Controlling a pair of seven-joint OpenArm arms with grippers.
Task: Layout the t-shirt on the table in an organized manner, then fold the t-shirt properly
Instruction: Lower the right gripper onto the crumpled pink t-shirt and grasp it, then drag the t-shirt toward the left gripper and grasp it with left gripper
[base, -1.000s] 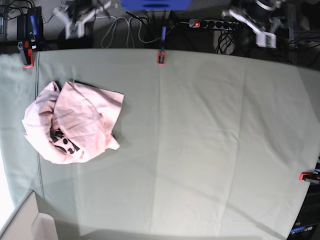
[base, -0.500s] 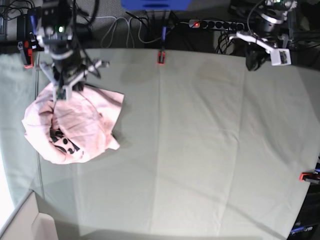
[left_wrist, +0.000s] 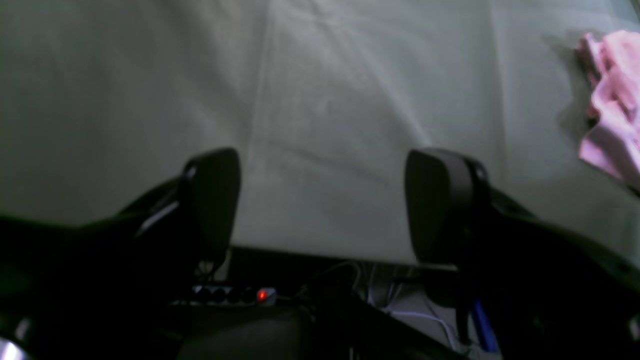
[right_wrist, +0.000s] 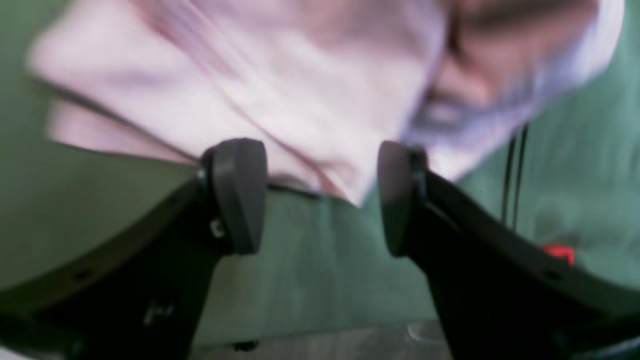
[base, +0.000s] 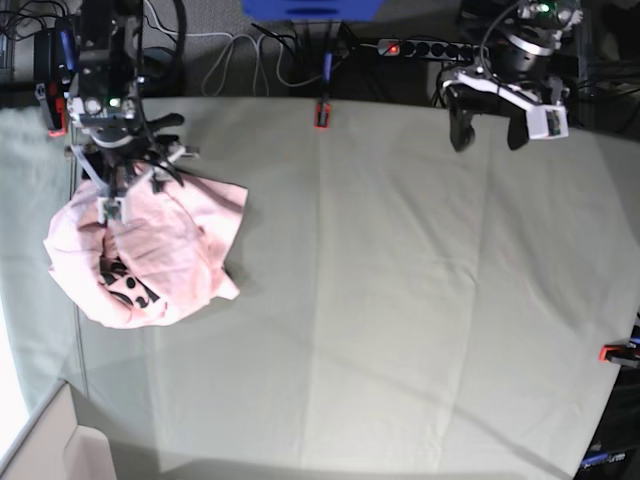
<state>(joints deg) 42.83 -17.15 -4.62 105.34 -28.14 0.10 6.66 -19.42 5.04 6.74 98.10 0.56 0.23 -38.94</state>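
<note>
Creased grey-green cloth fills the left wrist view, covering the desk (left_wrist: 350, 100) out to its far edge, with a power strip (left_wrist: 230, 295) and cables beyond. The left end effector (left_wrist: 322, 200) hangs with its jaws spread wide and nothing between them. The t-shirt (left_wrist: 612, 100) shows only as a pink scrap at the right edge, well apart.

From the right wrist, the picture is blurred, yet the right end effector (right_wrist: 320, 195) clearly stands parted and empty, with a pink fabric corner just beyond its tips above the green cloth.

Seen from the base camera, the t-shirt (base: 150, 250) lies bunched in a rounded heap near the desk's (base: 400, 300) corner, black lettering peeking from its folds. The right end effector (base: 118, 195) is over the heap's upper edge; the left end effector (base: 490, 125) sits across the desk near the power strip.

The shirt looks light, limp and easily dragged, so it should slide rather than lift cleanly. A free hem or corner at the heap's rim seems the best hold; pinching the middle would likely gather several layers.
</note>
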